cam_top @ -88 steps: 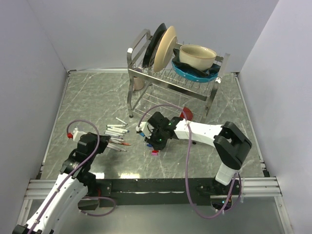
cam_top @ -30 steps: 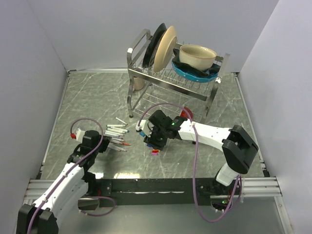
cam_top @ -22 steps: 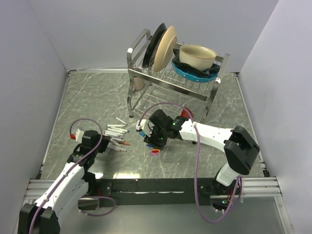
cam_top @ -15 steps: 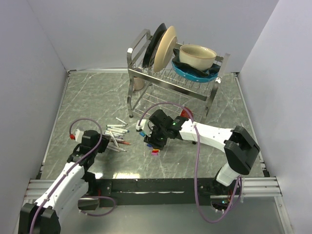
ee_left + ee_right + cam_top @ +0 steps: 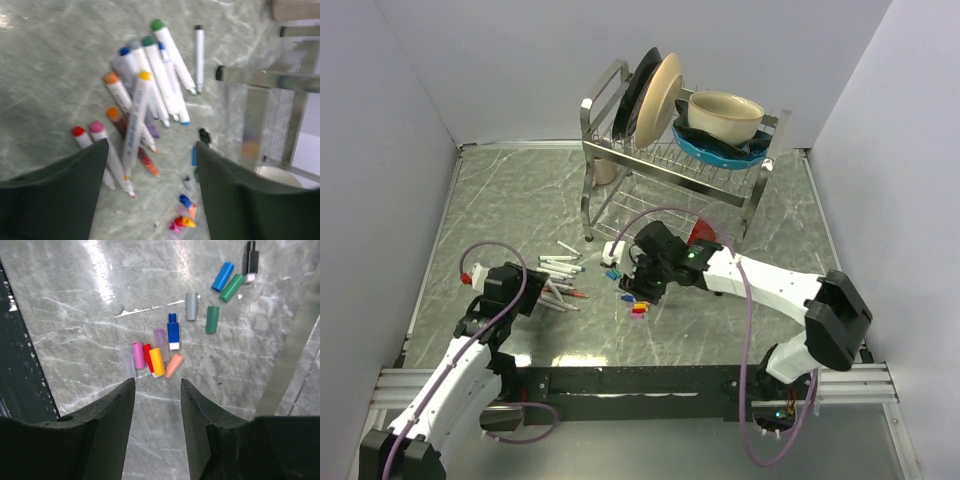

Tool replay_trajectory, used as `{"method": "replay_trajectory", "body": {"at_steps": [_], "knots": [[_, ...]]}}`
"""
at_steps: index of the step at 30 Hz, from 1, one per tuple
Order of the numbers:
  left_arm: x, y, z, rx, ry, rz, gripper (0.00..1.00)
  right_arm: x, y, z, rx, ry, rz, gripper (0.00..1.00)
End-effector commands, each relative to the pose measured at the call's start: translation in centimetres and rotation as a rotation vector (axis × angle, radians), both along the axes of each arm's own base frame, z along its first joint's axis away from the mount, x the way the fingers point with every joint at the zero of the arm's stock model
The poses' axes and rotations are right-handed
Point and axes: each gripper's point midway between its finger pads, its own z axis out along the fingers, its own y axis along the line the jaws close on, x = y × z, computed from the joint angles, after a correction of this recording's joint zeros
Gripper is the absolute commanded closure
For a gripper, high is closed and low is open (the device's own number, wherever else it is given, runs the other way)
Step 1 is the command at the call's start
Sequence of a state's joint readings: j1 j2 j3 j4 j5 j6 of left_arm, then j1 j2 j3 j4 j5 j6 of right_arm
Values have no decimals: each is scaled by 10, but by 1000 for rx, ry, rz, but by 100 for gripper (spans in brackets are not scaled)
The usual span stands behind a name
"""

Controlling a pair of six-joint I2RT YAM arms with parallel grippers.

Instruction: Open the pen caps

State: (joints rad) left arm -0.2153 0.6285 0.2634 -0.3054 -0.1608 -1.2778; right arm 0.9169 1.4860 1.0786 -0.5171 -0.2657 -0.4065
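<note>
Pen caps (image 5: 157, 360) lie loose under the spread right end effector (image 5: 156, 385); left end effector (image 5: 150, 147) also spread, view blurred.

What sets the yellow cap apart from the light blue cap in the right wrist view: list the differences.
The yellow cap sits in a tight cluster between a red cap and a peach cap; the light blue cap lies apart, beside a green cap. The yellow cap points almost straight up the picture; the light blue cap slants. Both lie loose on their sides on the table.
</note>
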Motion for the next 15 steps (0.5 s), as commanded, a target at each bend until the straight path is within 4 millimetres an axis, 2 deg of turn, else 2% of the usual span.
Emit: {"method": "replay_trajectory", "body": {"at_steps": [1,2,3,6,7,8,9,10,11,12,13,14,15], "knots": [[9,-12,51,22,-145,-117,15,-5,-4,42,112,-111,57,51],[11,-16,67,29,-193,-150,8,-4,-8,47,122,-136,48,50],[8,-24,80,48,-246,-232,1,-2,-15,67,169,-184,35,50],[-3,-35,120,102,-349,-364,0,-7,-39,107,276,-274,19,47],[-6,-36,143,117,-396,-385,1,-3,-52,115,291,-301,-5,45],[-13,-36,149,154,-402,-423,1,-10,-66,135,343,-355,-14,41],[-17,-38,159,169,-417,-447,1,-13,-75,144,364,-379,-20,39],[-22,-39,185,182,-469,-469,1,-17,-86,148,364,-397,-20,36],[-28,-37,186,218,-447,-491,1,-27,-97,167,406,-445,-23,31],[-31,-37,194,230,-456,-502,1,-37,-101,173,428,-440,-1,29],[-36,-35,217,250,-500,-502,1,-44,-112,172,416,-417,-17,28],[-41,-32,218,272,-486,-512,1,-51,-120,188,448,-441,-21,28],[-45,-31,226,284,-499,-512,1,-55,-127,193,459,-440,-39,27]]}}
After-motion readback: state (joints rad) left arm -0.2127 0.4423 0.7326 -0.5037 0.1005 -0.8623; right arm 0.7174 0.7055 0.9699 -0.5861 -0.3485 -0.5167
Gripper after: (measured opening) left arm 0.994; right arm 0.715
